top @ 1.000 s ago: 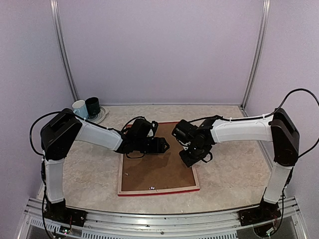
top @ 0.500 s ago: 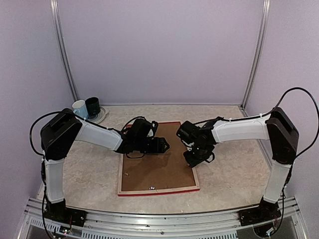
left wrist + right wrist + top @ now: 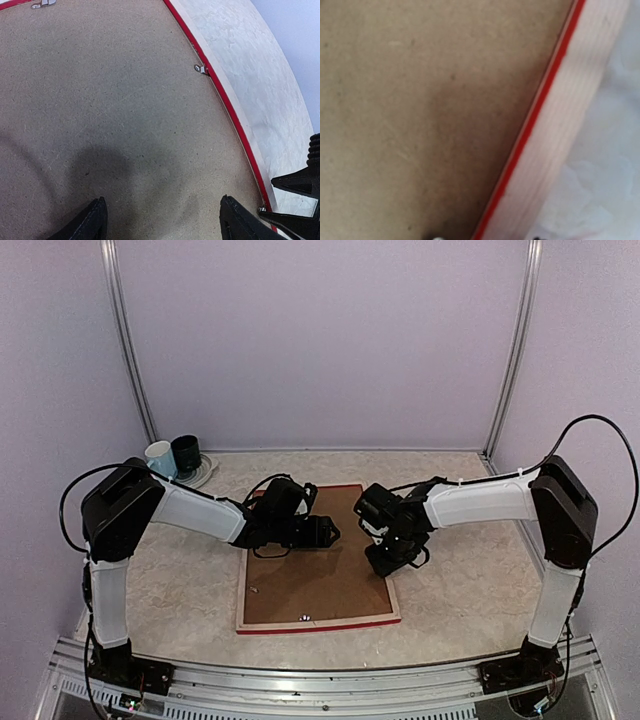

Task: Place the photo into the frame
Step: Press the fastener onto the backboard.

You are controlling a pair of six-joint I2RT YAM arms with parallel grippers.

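One frame (image 3: 320,624) lies flat, left hand (image 3: 162,216) spread empty above it, right hand (image 3: 388,558) in unclear state

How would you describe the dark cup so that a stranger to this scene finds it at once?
At the table's far left corner a white plate lies near the wall. Two cups stand on it; the dark cup is the right one, nearly black beside the pale cup.
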